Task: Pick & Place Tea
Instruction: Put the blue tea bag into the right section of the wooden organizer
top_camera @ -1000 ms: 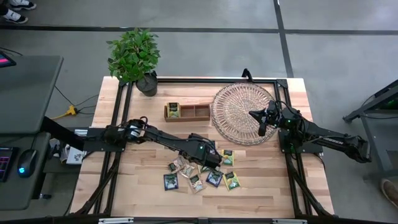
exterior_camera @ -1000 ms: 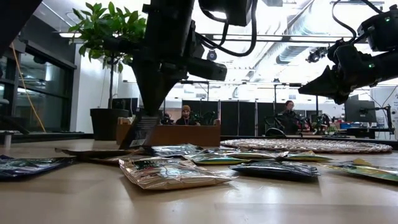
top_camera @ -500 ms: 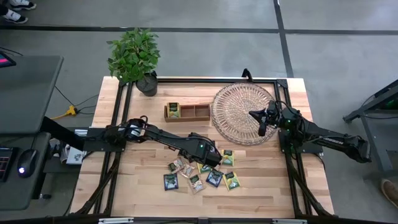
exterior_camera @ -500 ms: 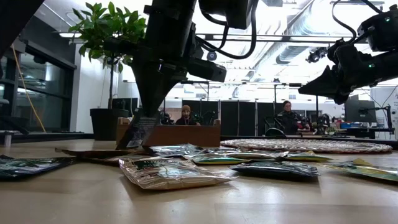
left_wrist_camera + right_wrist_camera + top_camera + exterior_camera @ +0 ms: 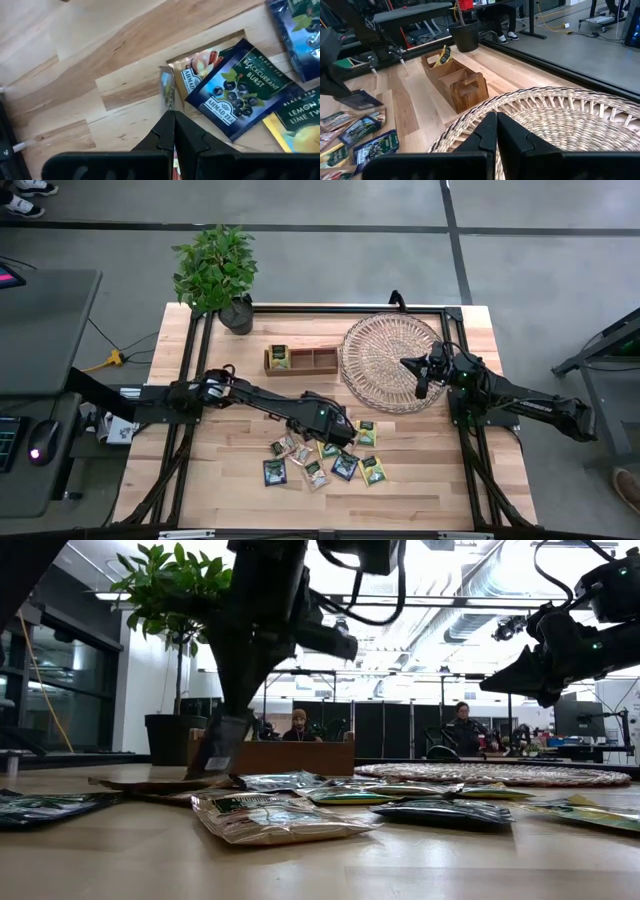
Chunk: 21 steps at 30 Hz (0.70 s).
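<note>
Item: small flat square tea sachets, yellow-green, navy and beige, scattered at lower centre of the pale wooden bench.

Progress: early. One yellow-green sachet already sits in the left compartment of the narrow wooden three-compartment box; the other two look empty (shadow makes this uncertain). About a dozen remain.

Left claw: pinched on one sachet, held edge-on at the pile's upper edge.

Right claw: fingers together, holding nothing, over the round woven wicker tray.

Obscured: pile's upper edge under the left arm; held sachet's flavour unreadable.
</note>
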### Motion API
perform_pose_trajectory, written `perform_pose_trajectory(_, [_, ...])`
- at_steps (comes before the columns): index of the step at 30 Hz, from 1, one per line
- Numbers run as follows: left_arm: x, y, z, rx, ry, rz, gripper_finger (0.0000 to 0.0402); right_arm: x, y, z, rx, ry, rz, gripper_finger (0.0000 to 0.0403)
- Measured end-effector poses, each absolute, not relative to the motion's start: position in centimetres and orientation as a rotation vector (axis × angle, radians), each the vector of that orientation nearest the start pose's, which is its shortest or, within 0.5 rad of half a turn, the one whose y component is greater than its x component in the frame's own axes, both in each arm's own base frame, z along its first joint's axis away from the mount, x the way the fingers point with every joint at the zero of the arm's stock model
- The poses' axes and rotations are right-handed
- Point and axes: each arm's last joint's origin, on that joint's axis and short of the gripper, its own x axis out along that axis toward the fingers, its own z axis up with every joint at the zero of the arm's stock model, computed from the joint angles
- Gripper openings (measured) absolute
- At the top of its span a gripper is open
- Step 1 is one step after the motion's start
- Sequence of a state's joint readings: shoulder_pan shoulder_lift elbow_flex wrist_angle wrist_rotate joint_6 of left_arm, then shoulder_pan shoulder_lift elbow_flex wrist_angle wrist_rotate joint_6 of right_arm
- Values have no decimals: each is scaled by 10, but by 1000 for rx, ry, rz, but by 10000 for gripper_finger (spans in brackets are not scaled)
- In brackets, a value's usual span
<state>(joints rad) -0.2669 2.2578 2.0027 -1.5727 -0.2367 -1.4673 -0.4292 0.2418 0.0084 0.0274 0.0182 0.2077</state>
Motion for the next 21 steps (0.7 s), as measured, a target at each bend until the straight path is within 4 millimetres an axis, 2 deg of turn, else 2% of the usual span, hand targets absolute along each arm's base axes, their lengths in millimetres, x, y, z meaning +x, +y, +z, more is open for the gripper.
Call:
perform_pose_trajectory(5, [405,-95,210,-620,1330,1205,0,101,-46,149,366,133,-450,7])
perform_pose_trajectory(10, [406,-81,217,-637,1294,1227,0,101,-46,151,622,55,-448,3])
perform_pose_trajectory(21, [412,-43,235,-756,1178,1249,0,105,-37,155,570,86,-241,3])
